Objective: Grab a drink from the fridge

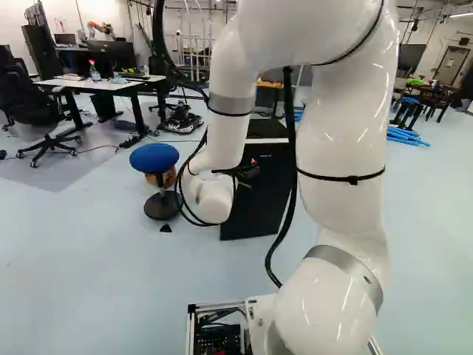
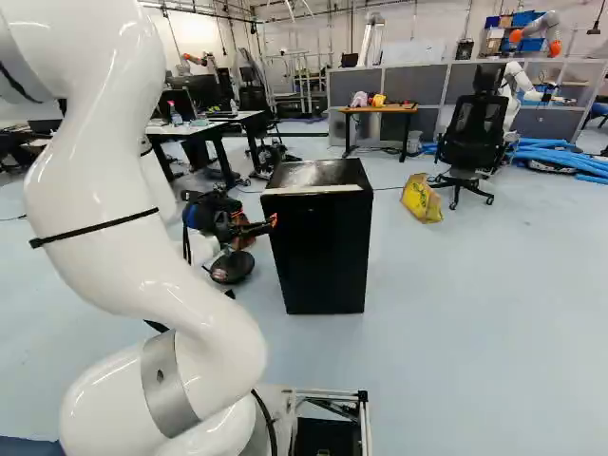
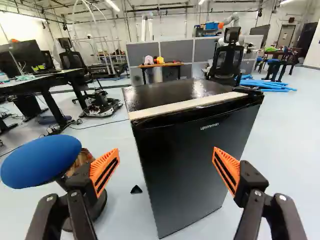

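Note:
The small black fridge (image 2: 321, 242) stands on the floor ahead of the arm, its door closed; no drink shows. My gripper (image 2: 258, 228) is at the fridge's left side in the right base view, near its upper part. In the wrist view the gripper (image 3: 164, 167) is open, orange pads wide apart with nothing held. The fridge (image 3: 192, 155) shows ahead of and between the fingers, a pale strip along its top front edge. In the left base view the fridge (image 1: 259, 194) is partly hidden behind the arm.
Beside the fridge stands a blue round stool (image 1: 154, 157) on a dark base. A yellow bag (image 2: 421, 198) and a black office chair (image 2: 474, 133) are farther back to the right. Desks (image 1: 111, 83) stand at the back left, and another robot (image 2: 518, 85) stands behind the chair.

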Available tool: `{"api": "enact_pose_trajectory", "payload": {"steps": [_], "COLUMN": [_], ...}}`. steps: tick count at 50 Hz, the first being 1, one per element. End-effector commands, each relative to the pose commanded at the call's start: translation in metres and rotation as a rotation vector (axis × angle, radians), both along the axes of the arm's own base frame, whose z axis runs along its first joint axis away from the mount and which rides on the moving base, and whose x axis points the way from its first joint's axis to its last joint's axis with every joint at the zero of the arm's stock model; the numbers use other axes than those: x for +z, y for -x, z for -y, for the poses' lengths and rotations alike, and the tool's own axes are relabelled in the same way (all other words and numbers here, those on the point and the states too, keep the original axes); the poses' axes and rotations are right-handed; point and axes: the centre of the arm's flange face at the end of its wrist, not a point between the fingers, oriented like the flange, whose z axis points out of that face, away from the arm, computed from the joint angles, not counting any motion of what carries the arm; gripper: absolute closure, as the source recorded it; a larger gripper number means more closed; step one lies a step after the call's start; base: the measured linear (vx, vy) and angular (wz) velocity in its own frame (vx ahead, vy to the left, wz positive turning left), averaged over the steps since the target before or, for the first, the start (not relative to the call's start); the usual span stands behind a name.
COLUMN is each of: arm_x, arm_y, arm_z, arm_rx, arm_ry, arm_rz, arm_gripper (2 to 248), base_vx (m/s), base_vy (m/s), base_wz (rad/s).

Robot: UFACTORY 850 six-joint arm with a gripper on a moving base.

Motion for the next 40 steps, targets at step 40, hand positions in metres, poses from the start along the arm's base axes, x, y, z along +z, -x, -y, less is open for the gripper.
{"api": "enact_pose_trajectory", "payload": {"steps": [40], "arm_x": [-0.052], "arm_y": [-0.062], "arm_z": [-0.048], "arm_rx": [-0.129], "arm_ry": [0.036], "arm_rz": [0.060], "arm_gripper": [3], "base_vx": [0.000], "base_vy": [0.000], "base_wz": [0.000]}}
